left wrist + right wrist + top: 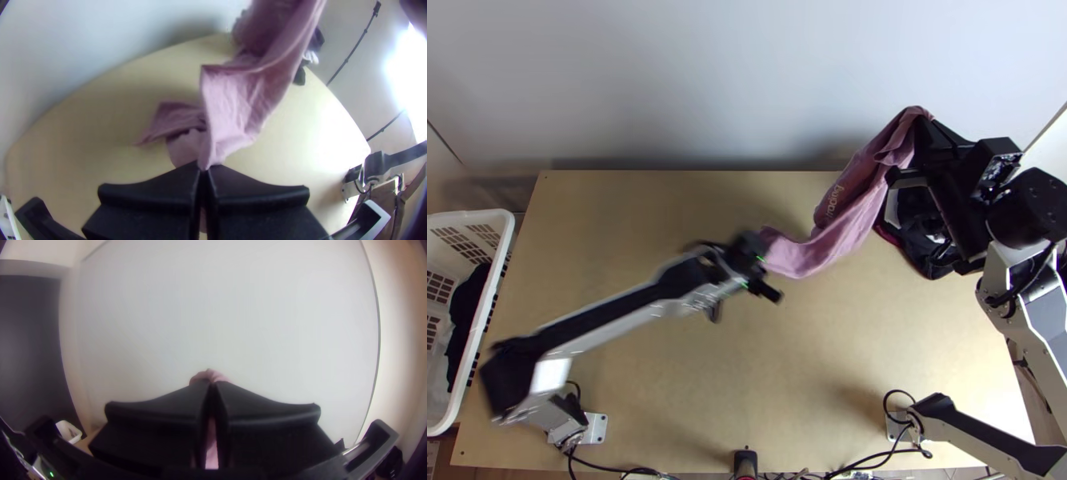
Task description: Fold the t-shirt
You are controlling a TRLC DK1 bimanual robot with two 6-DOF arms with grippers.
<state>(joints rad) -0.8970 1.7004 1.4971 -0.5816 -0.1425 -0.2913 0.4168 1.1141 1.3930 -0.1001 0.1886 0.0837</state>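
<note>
Pink cloth t-shirt (855,220) looks light, limp, best gripped at opposite ends; left claw (204,168), right claw (212,384) pinch it.

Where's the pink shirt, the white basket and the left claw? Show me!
Pink shirt (855,224): top view, on its middle.
White basket (499,260): top view, on its rim.
Left claw (205,168): left wrist view, between its fingertips.
</note>
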